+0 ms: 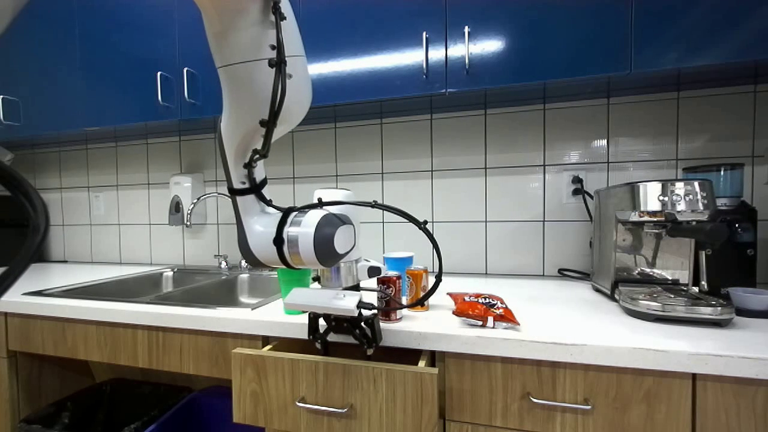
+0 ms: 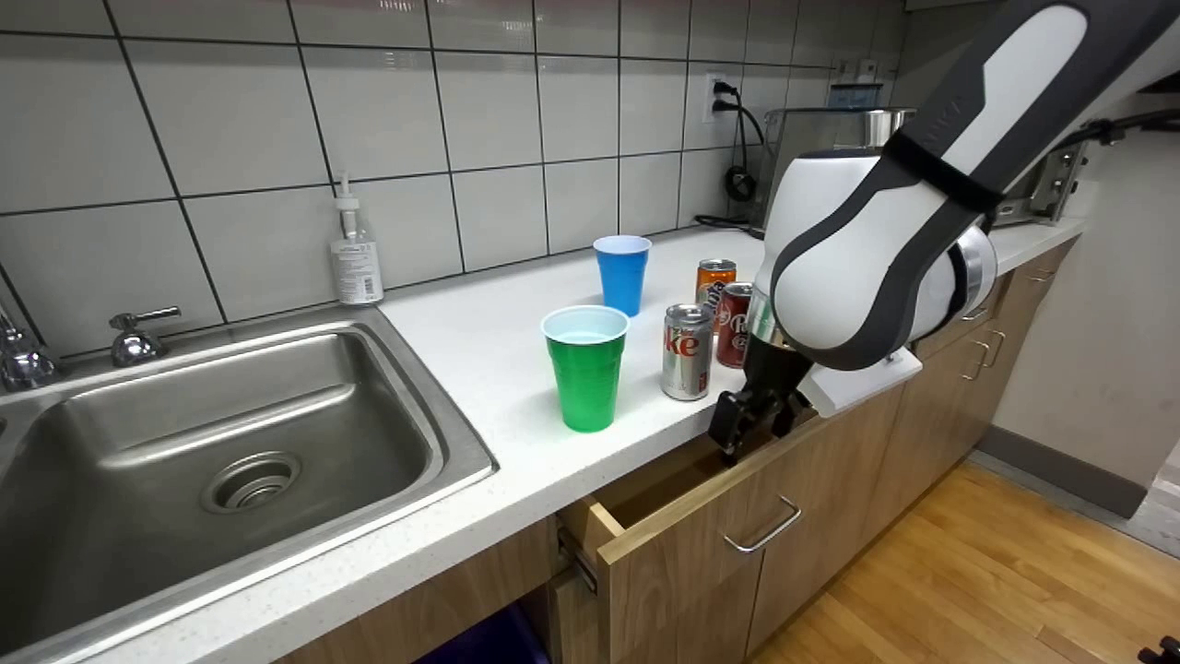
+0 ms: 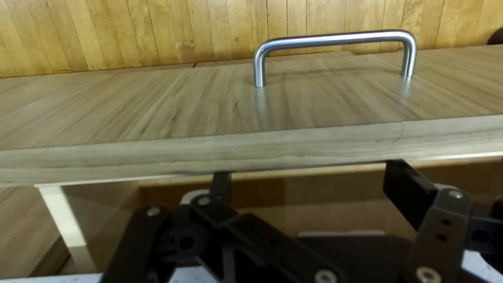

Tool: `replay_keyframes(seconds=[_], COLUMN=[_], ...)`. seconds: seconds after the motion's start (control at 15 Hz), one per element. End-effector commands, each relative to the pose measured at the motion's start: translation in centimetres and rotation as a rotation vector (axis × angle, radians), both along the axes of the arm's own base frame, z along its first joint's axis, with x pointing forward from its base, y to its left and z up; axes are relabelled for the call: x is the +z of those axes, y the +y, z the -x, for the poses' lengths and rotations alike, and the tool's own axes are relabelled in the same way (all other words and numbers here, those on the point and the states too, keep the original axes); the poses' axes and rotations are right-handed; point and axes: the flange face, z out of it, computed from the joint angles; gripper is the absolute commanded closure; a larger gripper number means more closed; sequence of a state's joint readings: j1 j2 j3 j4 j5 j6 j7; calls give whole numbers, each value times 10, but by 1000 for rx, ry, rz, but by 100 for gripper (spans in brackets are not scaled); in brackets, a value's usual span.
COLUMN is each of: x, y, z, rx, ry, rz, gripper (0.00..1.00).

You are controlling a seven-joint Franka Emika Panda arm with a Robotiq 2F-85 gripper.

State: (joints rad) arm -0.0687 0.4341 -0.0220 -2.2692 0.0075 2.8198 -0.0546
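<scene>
My gripper (image 1: 346, 351) points down over a pulled-out wooden drawer (image 1: 270, 384), its jaws wide apart with nothing between them. In the wrist view the black fingertips (image 3: 223, 181) reach the inner side of the drawer's front panel (image 3: 157, 106). Whether they touch it I cannot tell. The metal handle (image 3: 336, 39) is on the panel's outer face, beyond the fingers. In an exterior view the fingers hang within the drawer opening, just off the counter edge. The visible drawer interior (image 2: 659, 480) shows bare wood.
On the counter (image 2: 516, 461) stand a green cup (image 2: 588, 378), a blue cup (image 2: 622, 277), a silver can (image 2: 687, 355), a dark red can (image 2: 733, 327) and an orange can (image 2: 714, 277). A red chip bag (image 1: 485, 309), coffee machine (image 1: 660, 246) and sink (image 2: 230, 415) are also there.
</scene>
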Motion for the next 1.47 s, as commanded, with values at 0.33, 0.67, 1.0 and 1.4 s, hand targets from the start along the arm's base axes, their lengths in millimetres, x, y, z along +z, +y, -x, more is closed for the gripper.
replay_keyframes(seconds=[0.33,0.67,1.0,1.4], x=[1,-1,-1,-1], y=[-3,0,2,7], z=[4,8,17,34], rx=[29,42,34,34], ry=[109,137,162,174], rz=[25,28,18,18], gripper=[0,0,0,0])
